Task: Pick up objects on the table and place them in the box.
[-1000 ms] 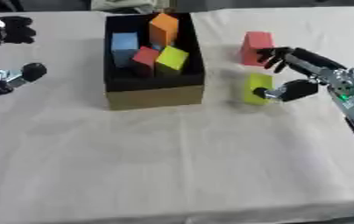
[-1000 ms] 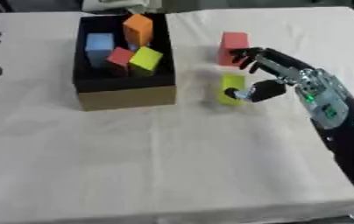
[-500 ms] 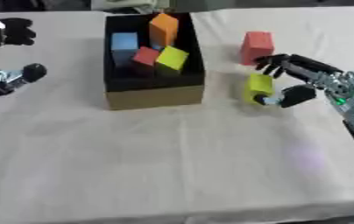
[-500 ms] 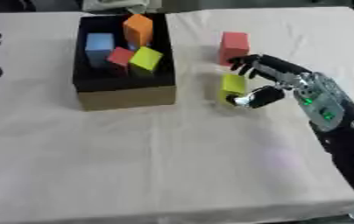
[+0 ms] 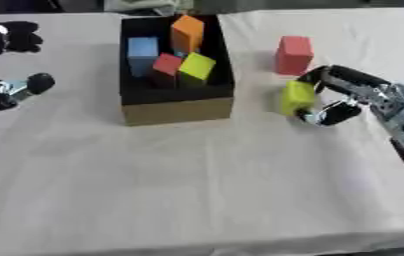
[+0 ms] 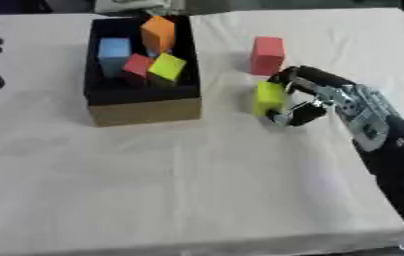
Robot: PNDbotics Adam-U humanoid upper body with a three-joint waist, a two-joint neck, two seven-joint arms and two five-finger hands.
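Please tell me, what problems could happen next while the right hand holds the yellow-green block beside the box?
The right hand pinches the yellow-green block only along its right side, so the block might twist or slip when lifted. The red block stands just behind the hand, so an arm swing could knock it. The box already holds at least five blocks, so the new one may land tilted on them.

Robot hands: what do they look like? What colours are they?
The right hand has black fingers with silvery metal parts between them. Its forearm is silver-grey near the wrist and turns black further back. The left hand, at the left edge, is black too, with rounded fingertips and a small silver-blue bit in the middle. No cables or writing can be made out.
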